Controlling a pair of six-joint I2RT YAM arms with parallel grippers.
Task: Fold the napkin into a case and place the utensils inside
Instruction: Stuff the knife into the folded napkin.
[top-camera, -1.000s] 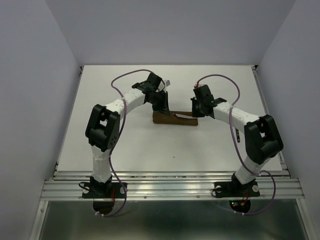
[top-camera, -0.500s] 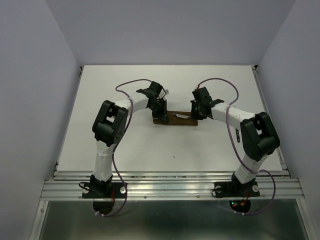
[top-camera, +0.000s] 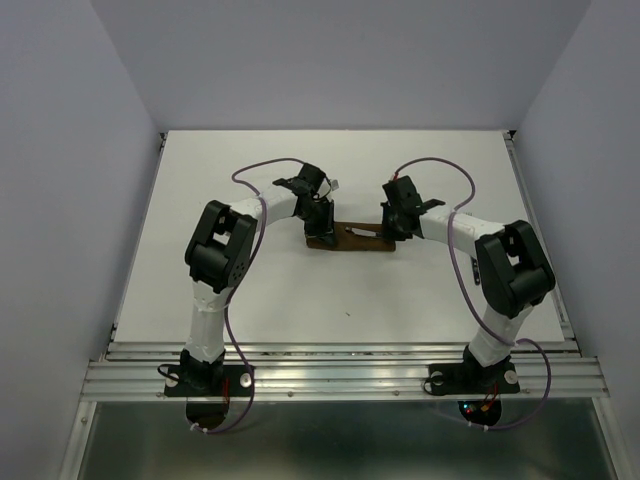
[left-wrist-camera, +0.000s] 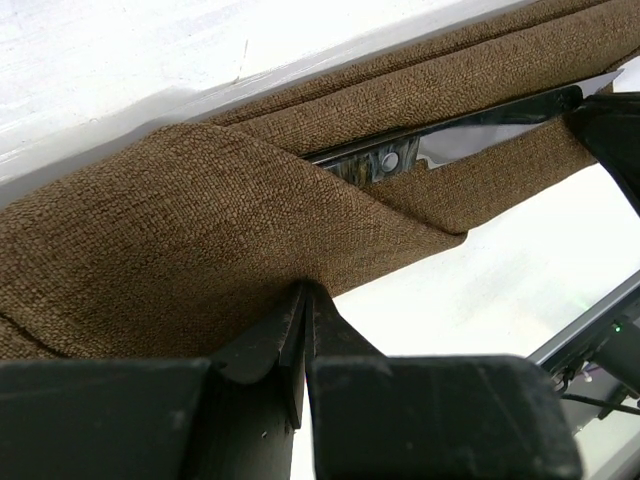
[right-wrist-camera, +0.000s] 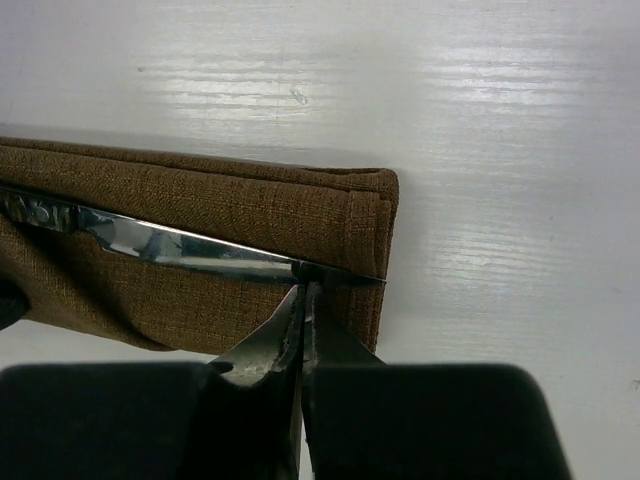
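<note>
The napkin (top-camera: 345, 240) lies folded as a narrow dark brown case (right-wrist-camera: 220, 205) in the middle of the white table. A silver knife (top-camera: 365, 231) rests along it, its blade (right-wrist-camera: 170, 245) shining against the cloth. In the left wrist view the knife (left-wrist-camera: 450, 128) is tucked under a diagonal flap (left-wrist-camera: 200, 230). My left gripper (top-camera: 322, 226) sits at the case's left end, its tips (left-wrist-camera: 303, 292) pinched on the cloth's edge. At the right end, my right gripper (top-camera: 398, 225) is shut, and its tips (right-wrist-camera: 303, 282) touch the blade near its point.
The white table (top-camera: 250, 290) spreads on all sides of the case, with a metal rail (top-camera: 340, 375) along its near edge. Grey walls close in the left, right and back. Purple cables (top-camera: 250, 170) loop over both arms.
My left gripper has come down and in from above the case to its left end. The right gripper has edged slightly closer to the right end. The case has barely moved.
</note>
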